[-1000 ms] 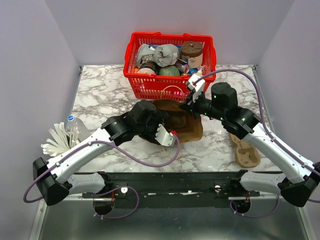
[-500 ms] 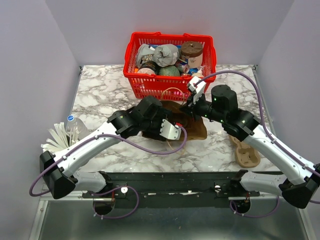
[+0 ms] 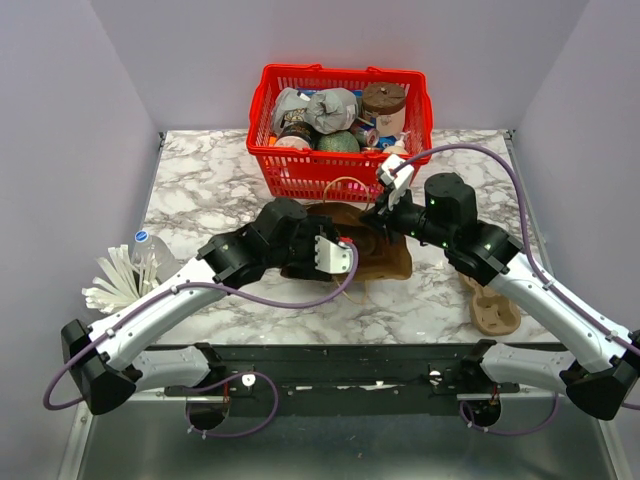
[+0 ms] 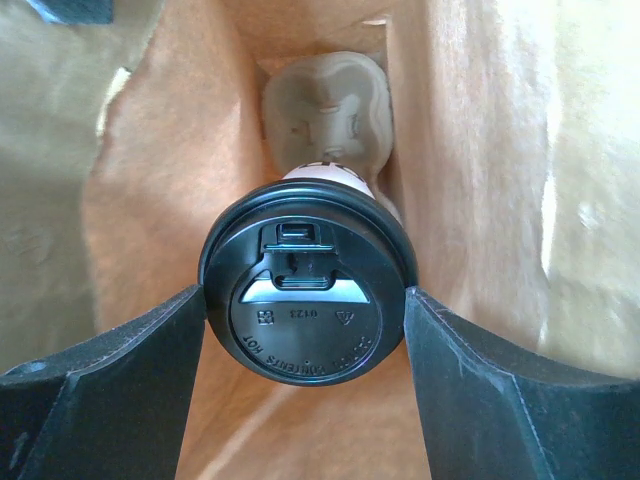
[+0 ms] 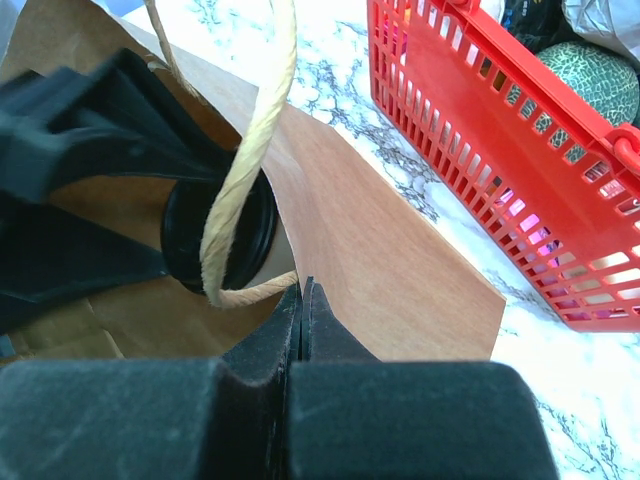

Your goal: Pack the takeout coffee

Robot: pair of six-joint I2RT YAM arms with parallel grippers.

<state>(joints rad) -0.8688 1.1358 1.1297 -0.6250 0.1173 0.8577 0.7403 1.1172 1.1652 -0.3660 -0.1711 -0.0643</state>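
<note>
**A:** Where does the takeout coffee (image 4: 300,320) sit?

**B:** Inside the brown paper bag (image 3: 385,262), just past the bag's mouth. Its round black lid faces out toward the opening, and a little of the pale cup wall shows behind it.

**A:** And the left hand (image 4: 305,295)?

**B:** It reaches into the bag, its fingers (image 4: 110,390) set wide and pressing the lid's rim from both sides. It is gripping the coffee.

**A:** Is anything else in the bag?

**B:** A pulp cup carrier (image 4: 328,100) lies deeper in, at the bag's far end beyond the cup. Whether the cup's base touches it, the wrist view does not tell.

**A:** What is the right hand (image 5: 300,300) doing?

**B:** Its jaws are closed flat together, pinching the rim of the bag at the mouth. The bag's twine handle (image 5: 250,150) loops in front of the black lid.

**A:** What stands around the bag on the desk (image 3: 220,180)?

**B:** The red basket (image 3: 300,175), full of goods, stands just behind the bag. A second pulp carrier (image 3: 495,308) lies to the bag's right, apart from it. Well off to the bag's left are a clear water bottle (image 3: 143,250) and a bunch of white plastic utensils (image 3: 112,282), close beside each other.
</note>
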